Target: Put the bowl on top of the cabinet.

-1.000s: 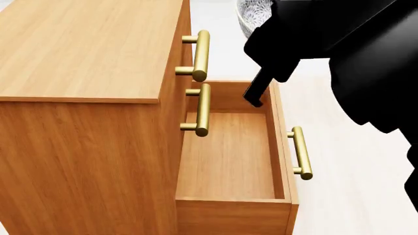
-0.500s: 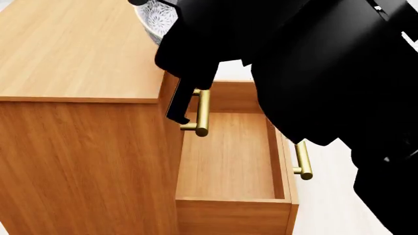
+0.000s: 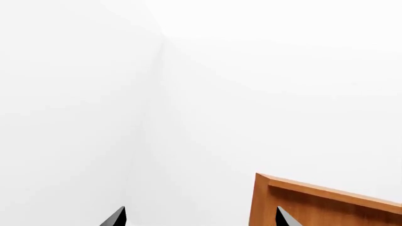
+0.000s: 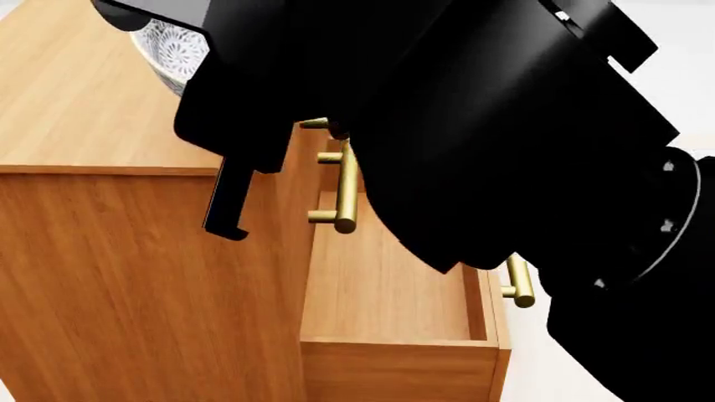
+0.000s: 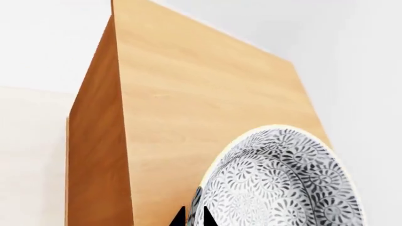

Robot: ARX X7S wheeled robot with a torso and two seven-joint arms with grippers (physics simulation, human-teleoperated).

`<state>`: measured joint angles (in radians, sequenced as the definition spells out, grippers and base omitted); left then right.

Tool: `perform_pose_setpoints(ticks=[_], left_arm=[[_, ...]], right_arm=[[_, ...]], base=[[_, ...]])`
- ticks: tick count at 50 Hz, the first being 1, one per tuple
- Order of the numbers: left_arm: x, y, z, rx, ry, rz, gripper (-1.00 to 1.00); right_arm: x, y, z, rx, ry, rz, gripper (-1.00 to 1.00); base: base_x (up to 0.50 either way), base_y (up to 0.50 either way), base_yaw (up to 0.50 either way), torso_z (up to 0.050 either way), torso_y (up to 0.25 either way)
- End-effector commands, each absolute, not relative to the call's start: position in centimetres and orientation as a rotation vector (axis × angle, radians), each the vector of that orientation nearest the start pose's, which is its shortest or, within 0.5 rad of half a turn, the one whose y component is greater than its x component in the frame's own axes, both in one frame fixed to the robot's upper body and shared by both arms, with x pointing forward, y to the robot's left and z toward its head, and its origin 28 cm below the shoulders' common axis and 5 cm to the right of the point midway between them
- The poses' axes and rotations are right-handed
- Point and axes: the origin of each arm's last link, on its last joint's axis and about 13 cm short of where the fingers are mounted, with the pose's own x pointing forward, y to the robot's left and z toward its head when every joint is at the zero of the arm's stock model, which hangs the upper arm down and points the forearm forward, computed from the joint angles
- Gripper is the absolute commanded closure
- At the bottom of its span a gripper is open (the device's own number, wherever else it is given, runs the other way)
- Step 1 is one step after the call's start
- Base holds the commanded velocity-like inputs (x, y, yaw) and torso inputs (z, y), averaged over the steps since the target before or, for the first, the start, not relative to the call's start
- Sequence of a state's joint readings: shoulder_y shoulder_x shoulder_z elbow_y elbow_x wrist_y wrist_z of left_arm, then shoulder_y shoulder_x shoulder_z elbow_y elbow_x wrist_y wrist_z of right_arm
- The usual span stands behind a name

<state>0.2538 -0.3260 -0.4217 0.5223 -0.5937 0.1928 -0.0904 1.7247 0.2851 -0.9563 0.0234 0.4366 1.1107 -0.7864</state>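
Note:
The patterned bowl hangs over the cabinet's flat top, half hidden behind my right arm in the head view. In the right wrist view the bowl fills the lower right, and my right gripper is shut on its rim, with the cabinet top beneath. My left gripper shows only two fingertips set far apart, open and holding nothing; a corner of the cabinet lies behind one of them. The left gripper does not show in the head view.
The cabinet's lowest drawer stands pulled out, with brass bar handles above it on the front. My right arm blocks much of the head view. White floor and walls surround the cabinet.
My right arm has swung left, carrying the bowl from in front of the cabinet to over its top. The open drawer has stayed as it was.

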Motion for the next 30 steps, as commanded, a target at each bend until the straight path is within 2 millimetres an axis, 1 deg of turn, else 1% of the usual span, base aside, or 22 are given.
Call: perform_pose_setpoints(ticks=[1,16,30], left_arm=[[14.6,32.5,12.6,-0.135,-0.587,0.267,-1.0],[14.5,32.5,12.6,-0.137,-0.588,0.267,-1.0],[14.5,32.5,12.6,-0.137,-0.589,0.266,-1.0]], right_arm=[[32.2,-3.9,39.6,-0.916,0.09,1.013,1.0],[32.4,-3.0,39.2,-0.917,0.077,1.021,1.0],[32.5,-2.9,38.7,-0.923,0.075,1.02,1.0]], base=[[0.0,0.0,0.0,0.0,0.0],[0.0,0.0,0.0,0.0,0.001],[0.0,0.0,0.0,0.0,0.0]])
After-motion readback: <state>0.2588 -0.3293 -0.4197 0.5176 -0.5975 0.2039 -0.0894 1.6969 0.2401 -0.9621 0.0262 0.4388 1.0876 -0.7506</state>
